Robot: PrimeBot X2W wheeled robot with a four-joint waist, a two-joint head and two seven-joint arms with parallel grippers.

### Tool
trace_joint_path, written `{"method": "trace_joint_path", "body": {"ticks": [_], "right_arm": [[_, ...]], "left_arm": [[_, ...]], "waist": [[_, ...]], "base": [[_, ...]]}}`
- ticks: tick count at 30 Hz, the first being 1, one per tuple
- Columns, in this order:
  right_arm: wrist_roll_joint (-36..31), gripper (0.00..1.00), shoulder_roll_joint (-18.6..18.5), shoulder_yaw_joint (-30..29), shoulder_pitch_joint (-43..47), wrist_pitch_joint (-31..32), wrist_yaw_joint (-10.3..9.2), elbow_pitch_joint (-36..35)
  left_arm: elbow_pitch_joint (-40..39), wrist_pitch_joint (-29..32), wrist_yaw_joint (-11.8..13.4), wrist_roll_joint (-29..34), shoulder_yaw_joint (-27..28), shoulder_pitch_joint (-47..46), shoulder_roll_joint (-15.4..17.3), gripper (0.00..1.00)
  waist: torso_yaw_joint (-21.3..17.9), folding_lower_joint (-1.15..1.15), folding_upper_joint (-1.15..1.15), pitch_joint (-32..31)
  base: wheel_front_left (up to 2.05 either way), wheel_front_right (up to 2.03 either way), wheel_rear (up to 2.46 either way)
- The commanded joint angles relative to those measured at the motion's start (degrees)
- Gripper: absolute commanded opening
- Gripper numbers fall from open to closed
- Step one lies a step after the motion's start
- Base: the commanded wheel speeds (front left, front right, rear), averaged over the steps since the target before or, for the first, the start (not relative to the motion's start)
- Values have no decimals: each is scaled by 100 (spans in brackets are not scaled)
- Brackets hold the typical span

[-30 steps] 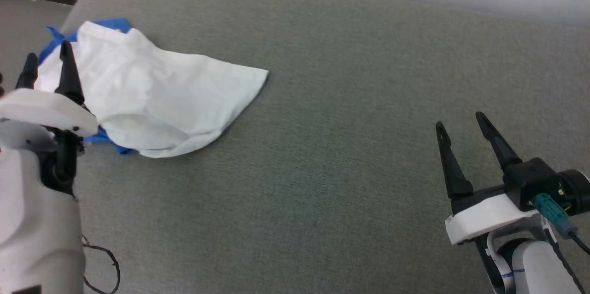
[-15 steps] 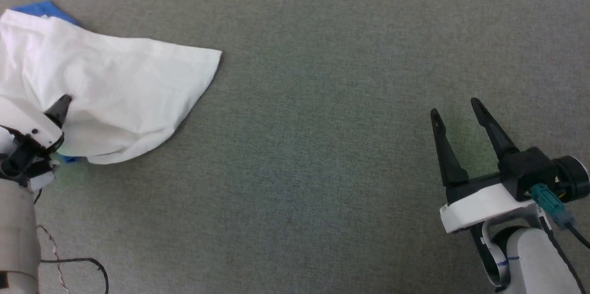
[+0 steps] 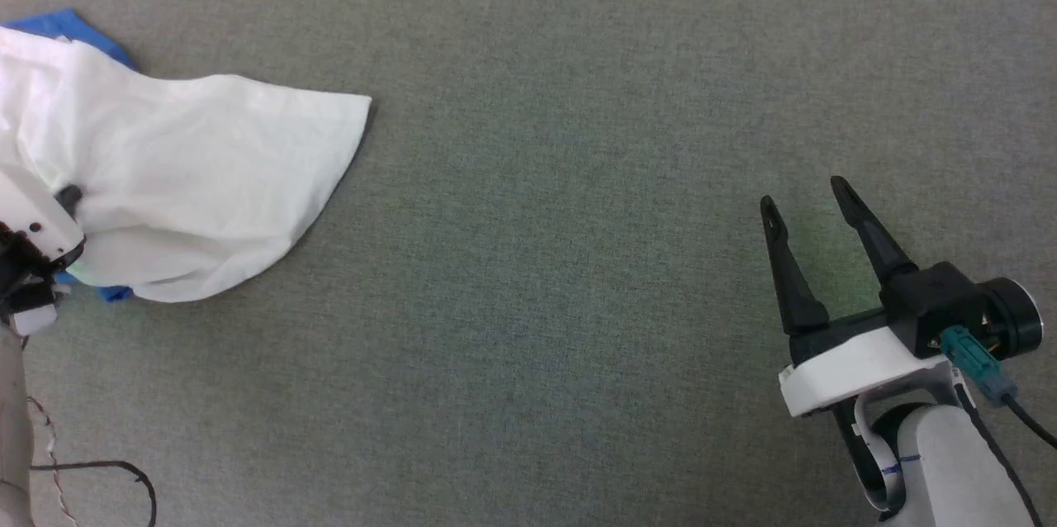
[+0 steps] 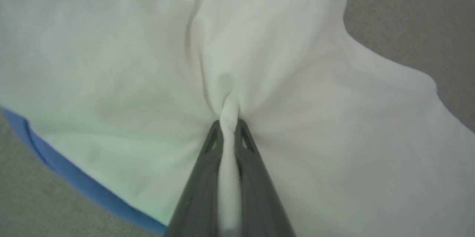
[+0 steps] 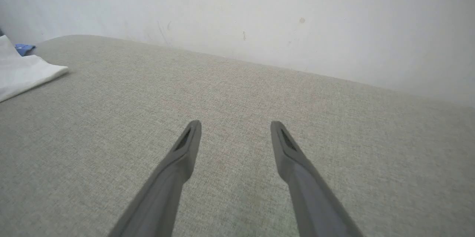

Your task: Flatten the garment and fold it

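one left hand point(image 4: 229, 127) tight on garment point(image 4: 111, 62)

soft even light, faint shadows; left wrist view blurred close up, slight green tint

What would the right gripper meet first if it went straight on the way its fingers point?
Nothing close: the open right gripper points across the grey surface toward the white wall, probably its first contact, unless a downward tilt grounds it on the surface first. The garment lies well off to its left.
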Motion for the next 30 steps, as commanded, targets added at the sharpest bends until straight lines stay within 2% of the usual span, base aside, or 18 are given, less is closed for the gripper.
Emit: {"method": "trace_joint_path", "body": {"ticks": [1,6,11,12,16,24,30], "right_arm": [[46,100,1,-10,-32,-60,-5,38],[157,100,1,-39,59,-184,-5,160],[295,100,1,-60,154,-286,-5,282],[295,100,1,-60,154,-286,-5,282],[406,100,1,-94,275,-352,-5,378],[586,100,1,-341,566,-417,-5,420],[623,100,1,-560,719,-346,-5,316]], "left_arm": [[-116,-244,80,174,-97,44,38,0],[-638,-1717,342,630,-236,-160,168,0],[-997,-3180,229,1033,-499,-388,238,0],[-997,-3180,229,1033,-499,-388,238,0],[-1126,-4030,133,1291,-725,-618,289,0],[-1530,-4430,-57,1449,-1132,-1061,11,0],[-1850,-4450,-102,1484,-1563,-1084,-674,0]], "waist": [[13,0,0,-227],[27,0,0,-627],[-43,0,0,-1022],[-43,0,0,-1022],[-183,0,0,-1325],[-637,0,0,-1780],[-1015,0,0,-1927]], "base": [[0,0,0],[0,0,0],[0,0,0],[0,0,0],[0,0,0],[0,0,0],[0,0,0]]}}
